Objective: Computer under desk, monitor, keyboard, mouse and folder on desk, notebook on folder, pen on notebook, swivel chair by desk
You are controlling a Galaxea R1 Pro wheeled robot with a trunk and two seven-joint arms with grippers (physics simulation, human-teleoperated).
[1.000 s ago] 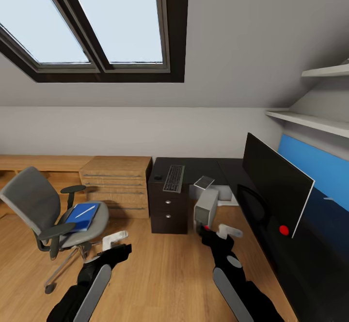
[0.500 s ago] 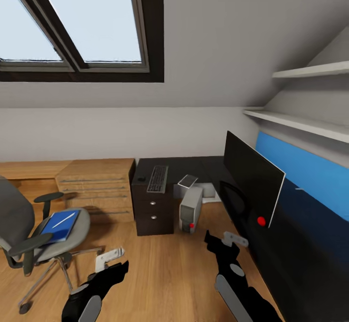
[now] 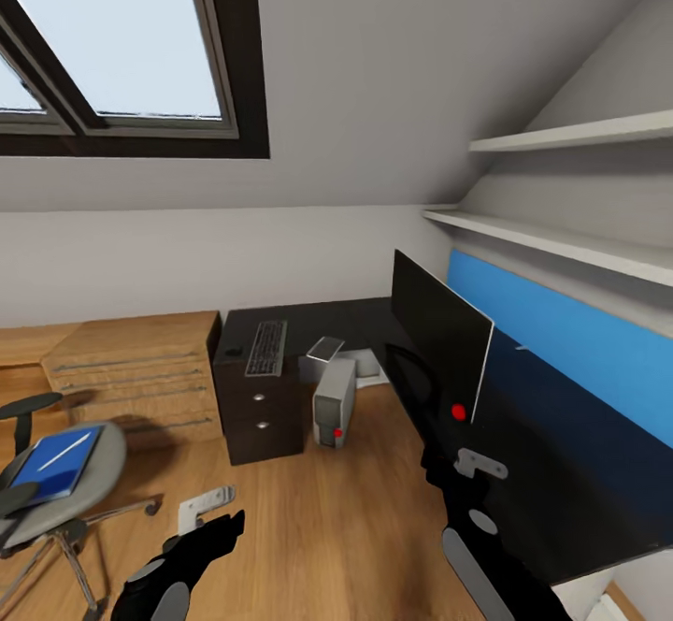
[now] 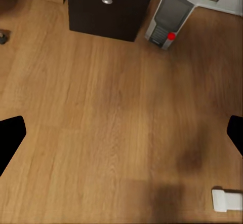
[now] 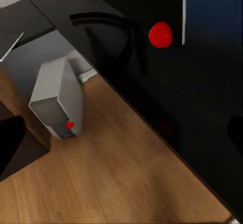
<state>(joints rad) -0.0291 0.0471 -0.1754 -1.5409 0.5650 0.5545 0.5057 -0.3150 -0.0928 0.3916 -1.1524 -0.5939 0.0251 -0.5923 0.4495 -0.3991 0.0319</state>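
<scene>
At lower left of the head view, the folder [image 3: 54, 464] lies on the swivel chair [image 3: 98, 471]; the right wrist view shows the computer [image 5: 56, 102] beneath the desk [image 5: 167, 107]. Both grippers' fingers are spread apart, empty.

Looks like a home attic room that's doubling as a study. A skylight [image 3: 121, 41] is sitting in the sloped ceiling, and wood floor [image 3: 327, 518] is running wall to wall. A black desk [image 3: 523, 471] is carrying a monitor [image 3: 439, 331] and keyboard [image 3: 265, 348], with a tower computer [image 3: 333, 403] standing on the floor by it. A swivel chair [image 3: 56, 499], wooden drawer unit [image 3: 136, 368] and wall shelves [image 3: 561, 228] are filling out the rest.
</scene>
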